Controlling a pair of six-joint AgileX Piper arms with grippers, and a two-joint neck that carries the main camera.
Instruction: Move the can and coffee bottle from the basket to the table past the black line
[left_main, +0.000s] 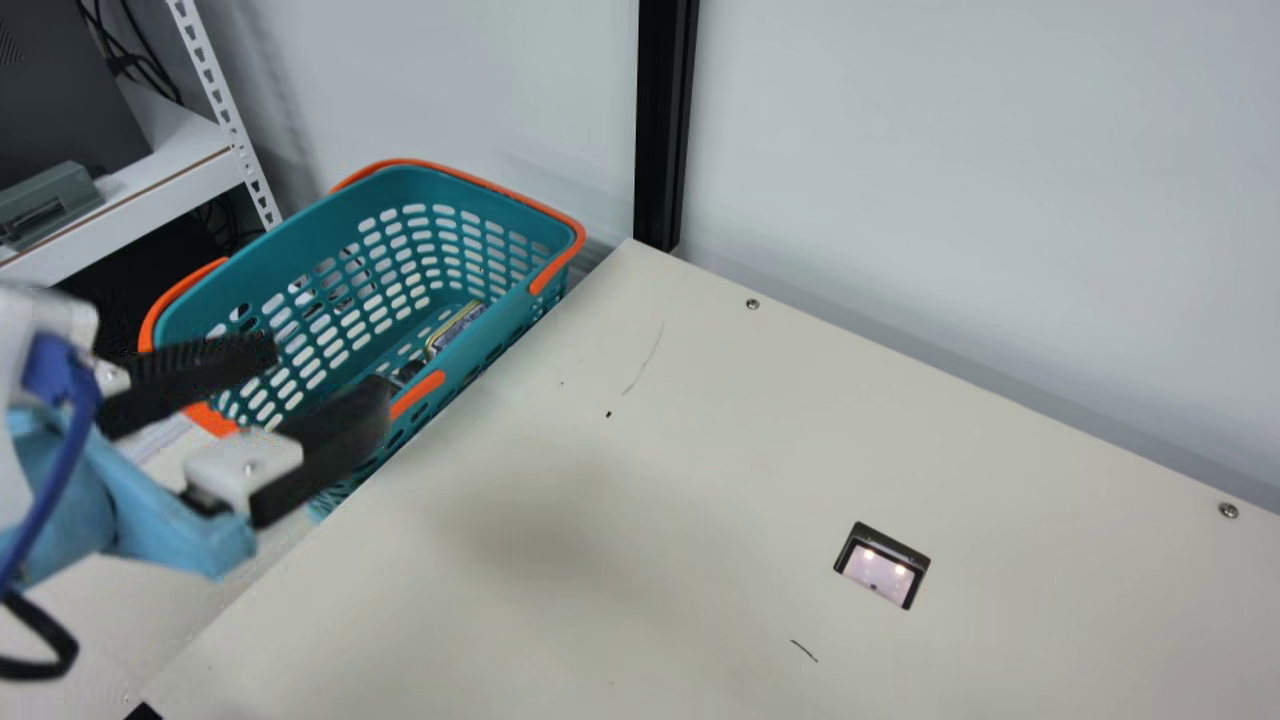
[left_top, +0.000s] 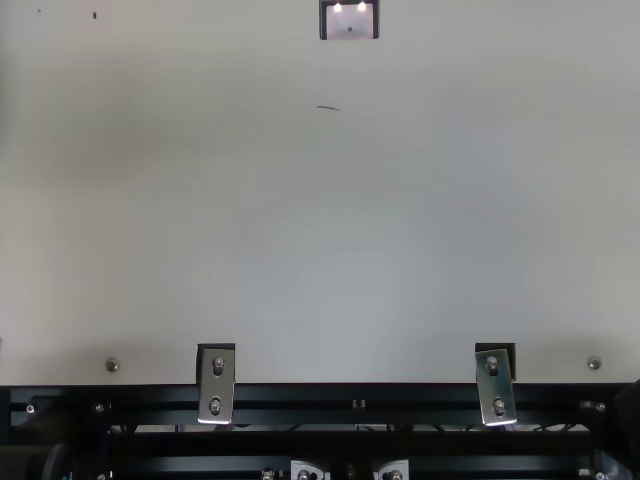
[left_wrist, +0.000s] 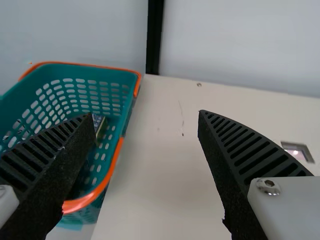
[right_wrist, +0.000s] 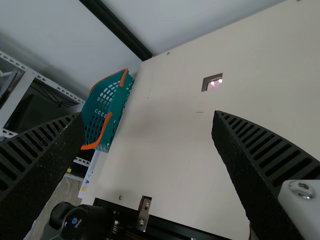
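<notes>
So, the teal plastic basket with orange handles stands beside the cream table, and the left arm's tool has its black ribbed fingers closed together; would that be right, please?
Not quite: the left arm's tool is open, its black ribbed fingers well apart, as the left wrist view shows. The teal basket does stand beside the cream table.

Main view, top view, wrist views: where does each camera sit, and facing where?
Main: on the neck, facing basket and table; left tool shows.
Top: overhead, facing steeply down on table and black rail.
Left wrist: on that arm, facing basket and table past left tool.
Right wrist: on that arm, facing both past right tool.
Both wrist views share the basket.
</notes>
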